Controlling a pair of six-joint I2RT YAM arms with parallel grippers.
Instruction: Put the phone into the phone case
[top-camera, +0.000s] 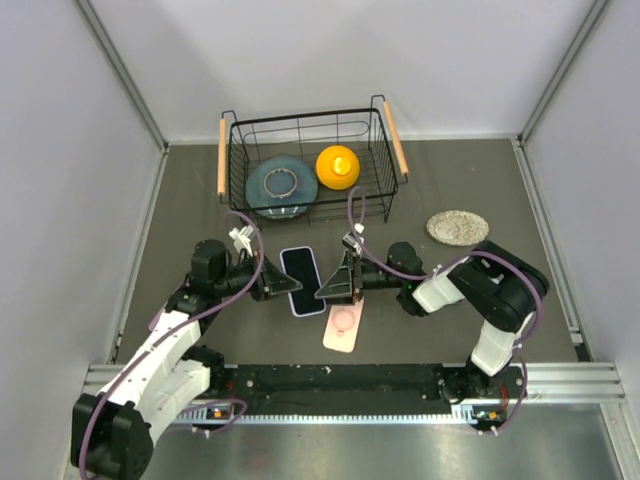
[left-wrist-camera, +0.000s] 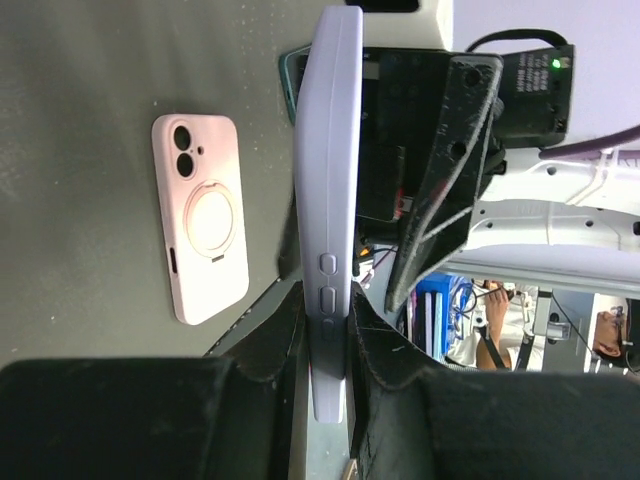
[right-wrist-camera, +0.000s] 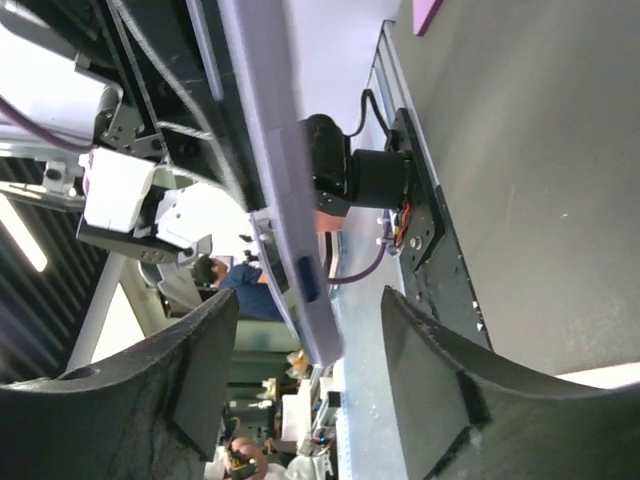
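Observation:
A lavender-edged phone (top-camera: 300, 280) with a dark screen is held face up just above the table centre. My left gripper (top-camera: 272, 281) is shut on its left end; the left wrist view shows the phone (left-wrist-camera: 330, 180) clamped edge-on between my fingers (left-wrist-camera: 330, 330). My right gripper (top-camera: 335, 285) is open at the phone's other side; in the right wrist view the phone's edge (right-wrist-camera: 275, 170) lies between the spread fingers (right-wrist-camera: 310, 370) with gaps on both sides. A pink phone case (top-camera: 343, 327) with a ring lies back up on the table, also seen in the left wrist view (left-wrist-camera: 200, 220).
A black wire basket (top-camera: 305, 120) with wooden handles stands at the back, holding a blue-grey plate (top-camera: 278, 185) and a yellow object (top-camera: 337, 166). A speckled dish (top-camera: 458, 226) lies at the right. The black mounting rail (top-camera: 350, 380) runs along the near edge.

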